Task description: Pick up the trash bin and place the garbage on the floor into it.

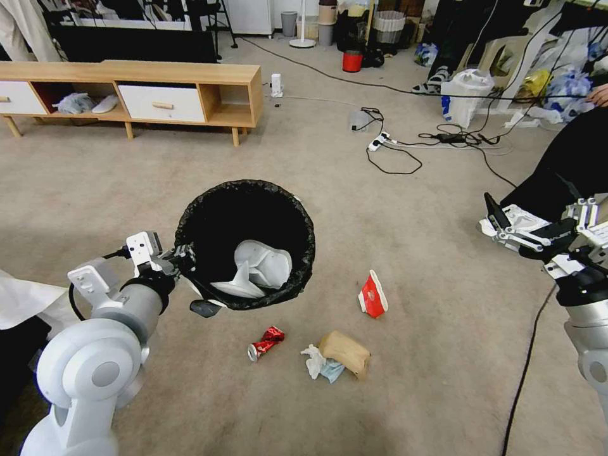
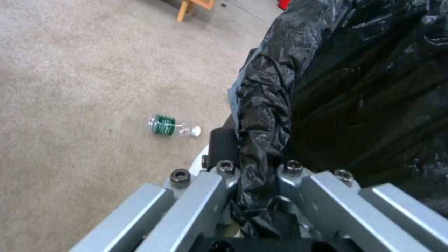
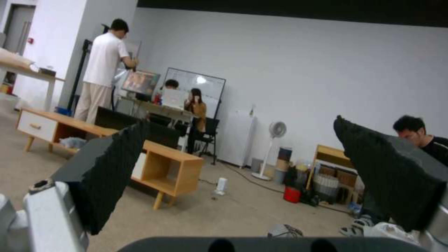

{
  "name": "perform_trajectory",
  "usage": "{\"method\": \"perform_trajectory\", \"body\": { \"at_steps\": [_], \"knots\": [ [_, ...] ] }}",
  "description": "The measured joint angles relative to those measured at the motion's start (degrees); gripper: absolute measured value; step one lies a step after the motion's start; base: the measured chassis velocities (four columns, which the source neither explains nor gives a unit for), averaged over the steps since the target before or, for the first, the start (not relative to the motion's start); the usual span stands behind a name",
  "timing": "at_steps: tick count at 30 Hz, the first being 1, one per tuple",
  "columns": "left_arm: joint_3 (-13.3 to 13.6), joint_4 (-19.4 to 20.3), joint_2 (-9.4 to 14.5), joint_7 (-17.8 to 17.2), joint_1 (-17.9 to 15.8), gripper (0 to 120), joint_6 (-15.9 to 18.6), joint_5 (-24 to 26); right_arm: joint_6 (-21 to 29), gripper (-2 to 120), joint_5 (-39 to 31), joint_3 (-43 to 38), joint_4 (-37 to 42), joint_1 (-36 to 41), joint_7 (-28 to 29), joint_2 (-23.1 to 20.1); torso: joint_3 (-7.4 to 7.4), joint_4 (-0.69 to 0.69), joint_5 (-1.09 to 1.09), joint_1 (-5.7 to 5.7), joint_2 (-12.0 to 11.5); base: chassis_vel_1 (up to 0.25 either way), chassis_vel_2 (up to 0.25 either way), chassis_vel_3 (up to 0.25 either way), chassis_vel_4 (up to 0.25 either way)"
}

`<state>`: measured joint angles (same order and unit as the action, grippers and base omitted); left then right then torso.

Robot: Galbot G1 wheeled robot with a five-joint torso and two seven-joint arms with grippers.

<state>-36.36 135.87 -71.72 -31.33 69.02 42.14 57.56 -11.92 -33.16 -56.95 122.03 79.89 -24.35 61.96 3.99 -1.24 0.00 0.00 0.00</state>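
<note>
From the head view, the left gripper (image 1: 180, 258) is clamped on the left rim of the trash bin (image 1: 246, 244), holding it up above the floor (image 1: 411, 209); the black bag folded over the rim hides the white pail almost wholly, and pale crumpled pieces lie in the bottom, too shapeless to name; below the bin on the carpet lie a crushed red can (image 1: 265, 342), a white tissue (image 1: 315, 361) with something blue partly tucked under a brown cardboard piece (image 1: 345, 353), and a red-white carton (image 1: 373, 295) a little apart toward the right; the right gripper (image 1: 500, 223) hangs at the right edge, well apart from the litter, fingers spread with nothing between them, its arm cut off by the frame; a low wooden cabinet (image 1: 190, 88) stands farther back. In the left wrist view, the gripper's metal fingers (image 2: 205, 189) close on the crinkled bag at the bin's rim, the pads buried in plastic; a clear green-labelled bottle (image 2: 173, 126) lies on the carpet beyond. In the right wrist view, the two dark pads (image 3: 107, 171) stand wide apart, empty, facing the room.
</note>
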Motion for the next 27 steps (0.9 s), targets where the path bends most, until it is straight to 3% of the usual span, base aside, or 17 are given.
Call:
{"method": "perform_trajectory", "body": {
  "at_steps": [27],
  "knots": [
    [0.13, -0.12, -0.31, 0.05, -0.23, 2, 0.00, -0.17, -0.32, 100, 0.00, 0.26, -0.34, -0.13, 0.20, 0.13, 0.00, -0.01, 0.00, 0.00, 0.00, -0.060, 0.059, 0.062, -0.061]
  ]
}}
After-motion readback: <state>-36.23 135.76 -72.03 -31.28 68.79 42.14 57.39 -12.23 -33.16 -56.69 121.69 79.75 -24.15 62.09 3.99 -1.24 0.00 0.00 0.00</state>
